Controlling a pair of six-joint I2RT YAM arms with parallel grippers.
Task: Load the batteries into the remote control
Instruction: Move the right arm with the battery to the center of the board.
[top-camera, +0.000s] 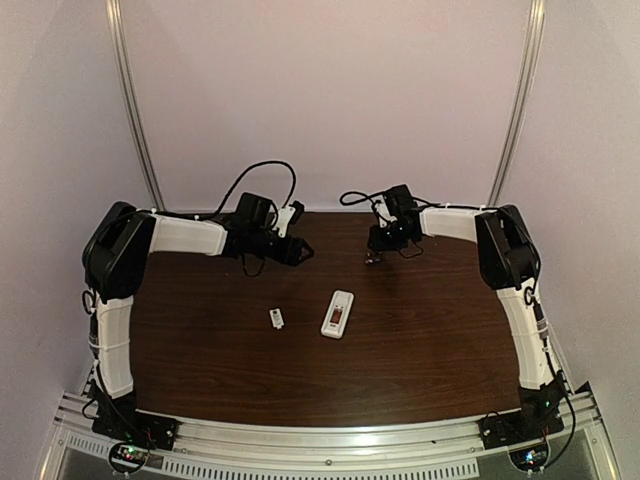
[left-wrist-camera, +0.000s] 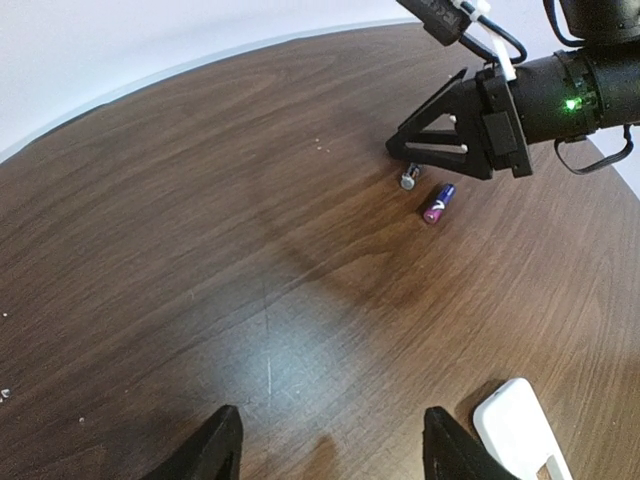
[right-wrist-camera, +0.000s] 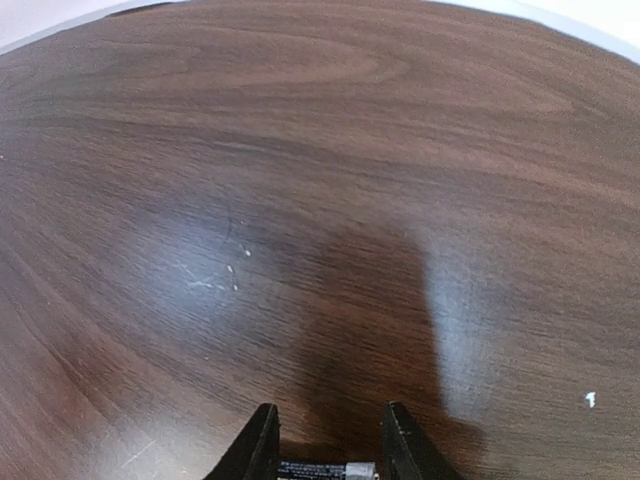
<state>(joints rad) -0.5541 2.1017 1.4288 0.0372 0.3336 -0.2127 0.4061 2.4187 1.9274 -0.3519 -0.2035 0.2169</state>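
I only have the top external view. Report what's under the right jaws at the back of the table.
Observer: One battery lies between the right jaws, down on the tabletop; clamped or not, I cannot tell.
Operator: Find the second one.
Observer: The other battery, blue and purple, lies flat just beside those jaws, untouched.
Operator: Check the left jaws.
Observer: Open, with nothing between them.

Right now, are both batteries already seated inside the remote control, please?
No, one battery lies loose on the table beside the right tool, far from the remote control.
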